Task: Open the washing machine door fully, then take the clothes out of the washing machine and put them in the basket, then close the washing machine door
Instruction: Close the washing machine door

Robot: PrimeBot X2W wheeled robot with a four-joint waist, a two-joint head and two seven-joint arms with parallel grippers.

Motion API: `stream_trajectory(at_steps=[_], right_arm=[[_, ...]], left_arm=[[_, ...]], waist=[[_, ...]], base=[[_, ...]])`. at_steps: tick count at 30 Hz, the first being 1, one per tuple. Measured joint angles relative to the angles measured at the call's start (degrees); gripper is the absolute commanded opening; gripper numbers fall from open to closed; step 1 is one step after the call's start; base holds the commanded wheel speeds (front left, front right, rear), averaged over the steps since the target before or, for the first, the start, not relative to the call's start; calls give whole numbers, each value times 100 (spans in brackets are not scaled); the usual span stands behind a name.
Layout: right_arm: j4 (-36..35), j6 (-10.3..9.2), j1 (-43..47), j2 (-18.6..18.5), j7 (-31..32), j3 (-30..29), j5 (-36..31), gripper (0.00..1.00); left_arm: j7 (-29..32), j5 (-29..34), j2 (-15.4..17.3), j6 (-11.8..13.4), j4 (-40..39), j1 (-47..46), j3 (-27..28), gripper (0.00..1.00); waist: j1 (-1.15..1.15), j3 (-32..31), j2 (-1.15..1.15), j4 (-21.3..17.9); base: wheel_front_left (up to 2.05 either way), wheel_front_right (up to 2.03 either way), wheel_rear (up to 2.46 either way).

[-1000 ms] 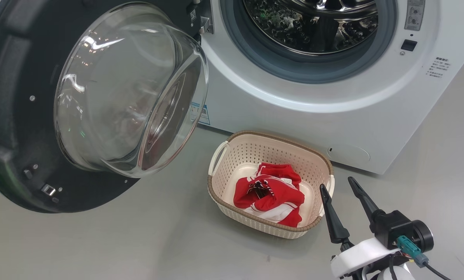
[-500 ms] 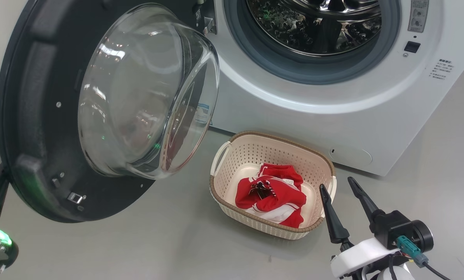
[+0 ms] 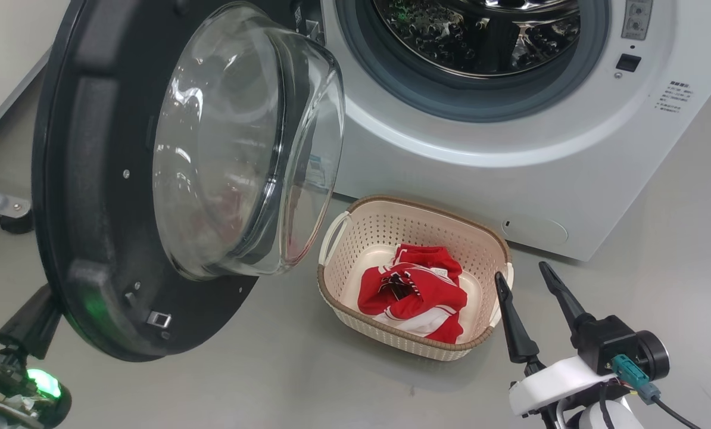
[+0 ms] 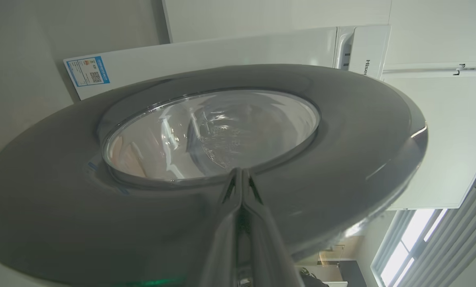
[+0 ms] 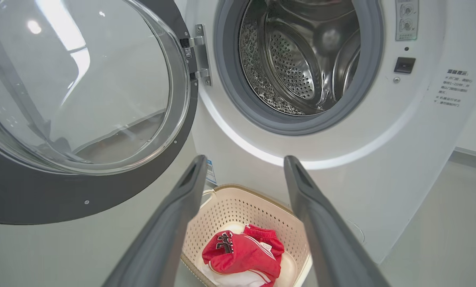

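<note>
The left end effector point(image 4: 241, 172) is clenched on nothing. Its fingers point at the outer face of the washing machine door point(image 4: 341, 139), which stands open; contact cannot be confirmed. The right end effector point(image 3: 521, 273) is released, fingers up, just beside the basket point(image 3: 361, 229). The right wrist view looks into the steel drum point(image 5: 297, 71). The red clothes point(image 3: 415, 295) lie in the basket, left of the right end effector.
</note>
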Motion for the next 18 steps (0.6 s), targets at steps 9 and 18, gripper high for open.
stream_trajectory(at_steps=[9,18], right_arm=[[-47,-12,-68,-2,0,-18,-38,100],[-67,-16,-181,0,0,-11,-47,100]], left_arm=[[349,2,-225,0,-565,158,-18,0],[693,51,-453,0,-1146,431,-33,0]], waist=[[0,134,0,-96],[0,216,0,-337]], base=[[0,0,0],[0,0,0]])
